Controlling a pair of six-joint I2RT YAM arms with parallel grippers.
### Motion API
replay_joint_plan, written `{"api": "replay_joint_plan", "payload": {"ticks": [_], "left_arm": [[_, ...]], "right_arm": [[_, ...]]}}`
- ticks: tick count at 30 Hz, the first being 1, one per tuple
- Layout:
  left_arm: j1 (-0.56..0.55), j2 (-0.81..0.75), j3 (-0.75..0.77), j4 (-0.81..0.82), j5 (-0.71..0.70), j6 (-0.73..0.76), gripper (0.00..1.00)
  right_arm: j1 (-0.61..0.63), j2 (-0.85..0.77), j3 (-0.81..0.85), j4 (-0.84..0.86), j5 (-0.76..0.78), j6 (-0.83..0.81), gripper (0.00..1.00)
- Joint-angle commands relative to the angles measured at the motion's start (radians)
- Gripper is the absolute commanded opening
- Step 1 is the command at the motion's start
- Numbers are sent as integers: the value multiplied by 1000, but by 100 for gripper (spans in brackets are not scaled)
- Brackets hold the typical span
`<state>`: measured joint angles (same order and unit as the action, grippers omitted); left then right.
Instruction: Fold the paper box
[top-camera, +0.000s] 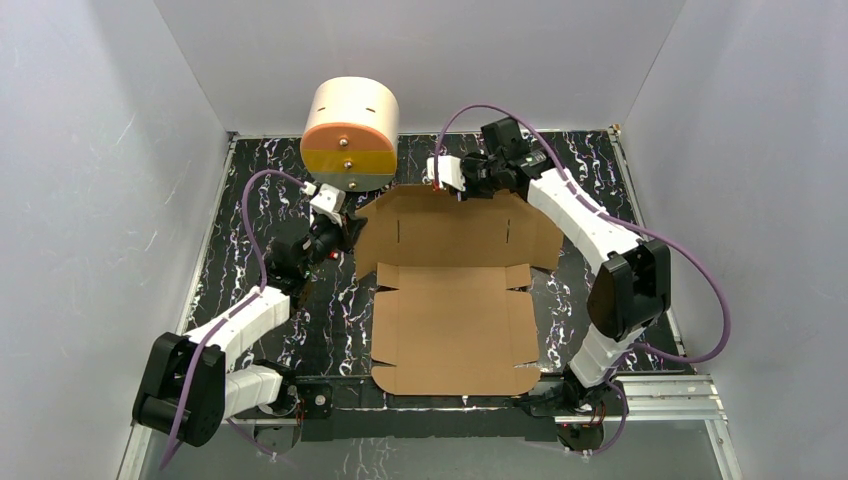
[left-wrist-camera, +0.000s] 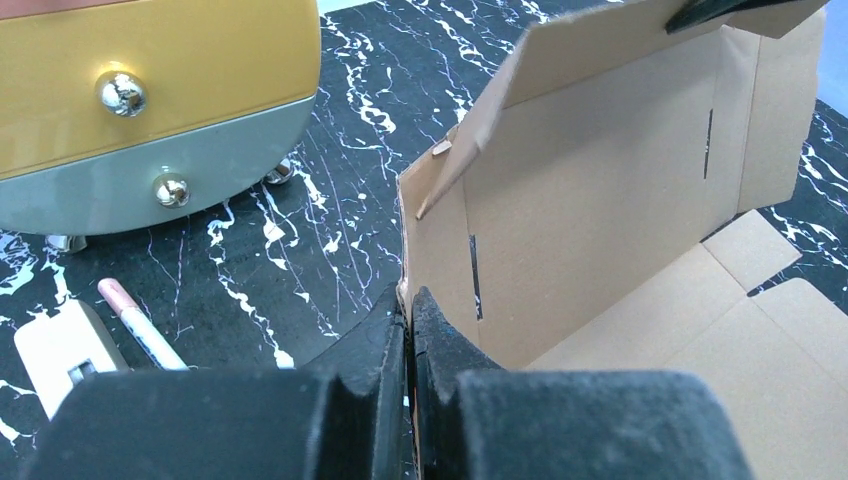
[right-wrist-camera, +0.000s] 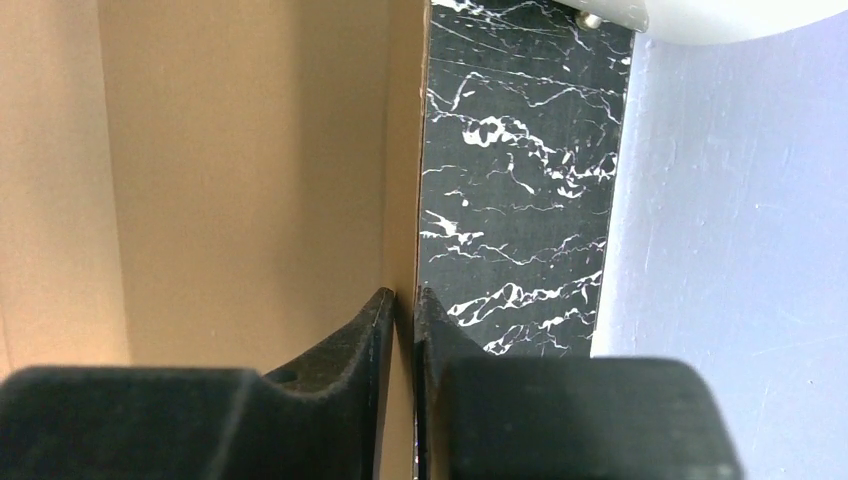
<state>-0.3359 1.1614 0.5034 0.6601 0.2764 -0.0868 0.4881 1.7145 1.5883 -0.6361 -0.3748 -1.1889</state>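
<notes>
The paper box (top-camera: 455, 320) is a brown die-cut cardboard sheet; its near panel lies flat on the table and its far panel (top-camera: 460, 228) is lifted and tilted up. My left gripper (top-camera: 345, 232) is shut on the far panel's left edge (left-wrist-camera: 410, 255). My right gripper (top-camera: 432, 180) is shut on the far panel's top edge (right-wrist-camera: 405, 150). In the left wrist view the raised panel (left-wrist-camera: 600, 190) shows two slots and folded-in side flaps. In the right wrist view the fingertips (right-wrist-camera: 382, 310) pinch the thin cardboard edge.
A cream cylinder with an orange and yellow front (top-camera: 350, 135) stands at the back left, close to my left gripper. A pink pen (left-wrist-camera: 140, 320) and a small cream block (left-wrist-camera: 60, 350) lie on the black marbled table (top-camera: 590, 170). White walls enclose the sides and back.
</notes>
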Motion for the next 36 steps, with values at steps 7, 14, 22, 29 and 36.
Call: {"api": "replay_joint_plan", "payload": {"ticks": [7,14,22,29,36], "left_arm": [[-4,1,-19,76,-103,-28,2],[-3,11,-16,90,-100,-108,8],[-3,17,70,72,-168,-159,10],[-4,61,118,84,-99,-152,10],[-19,91,58,101,-60,-135,7]], "right_arm": [[67,-194,-220,212,156,-6,6],[140,-280,-389,417,302,-50,2],[155,-291,-436,626,407,-130,1],[156,-251,-429,711,430,-190,1],[172,-300,-573,845,389,-185,1]]}}
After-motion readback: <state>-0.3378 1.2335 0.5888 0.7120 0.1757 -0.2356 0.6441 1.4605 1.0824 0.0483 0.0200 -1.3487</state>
